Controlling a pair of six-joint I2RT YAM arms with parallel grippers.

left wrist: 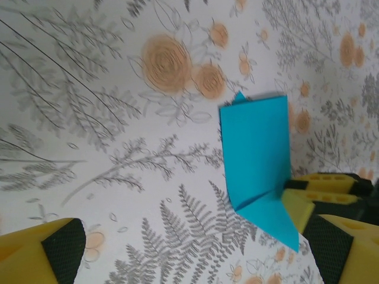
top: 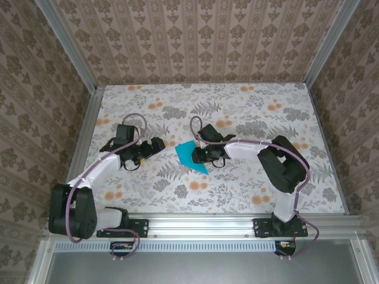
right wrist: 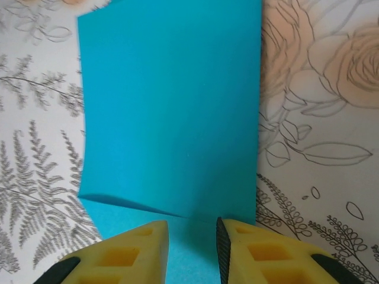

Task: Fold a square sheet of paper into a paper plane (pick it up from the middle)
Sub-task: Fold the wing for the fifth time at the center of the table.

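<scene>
Arms, count: two, the left arm (top: 98, 168) left of the square sheet of paper (top: 188, 155) and the right arm (top: 269, 157) right of it.
Left gripper (top: 155, 145): one, raised just left of the sheet, apart from it, tips pointed toward it.
Left gripper, jaws: wide apart; in the left wrist view its two yellow fingers (left wrist: 41, 251) sit at the bottom corners, with bare cloth between them and nothing held.
Sheet, count: one, bright turquoise, lying on the table (top: 237, 112) between the two grippers.
Sheet, shape: already folded. The left wrist view shows a tall flat panel (left wrist: 254, 148) with a slanting crease near its lower end and a pointed flap below that.
Sheet, layers: in the right wrist view the upper layer (right wrist: 172, 106) ends at a slanted edge, and a second blue layer shows beneath it.
Right gripper (top: 199, 155): one, at the sheet's right edge, tips down on the paper.
Right gripper, jaws: a narrow gap apart (right wrist: 192, 248), blue paper showing in the gap; I cannot tell whether they nip the sheet.
Right gripper, seen from the left: a yellow finger (left wrist: 299, 207) touches the sheet at the crease.
Table, count: one, covered by a floral cloth.
</scene>
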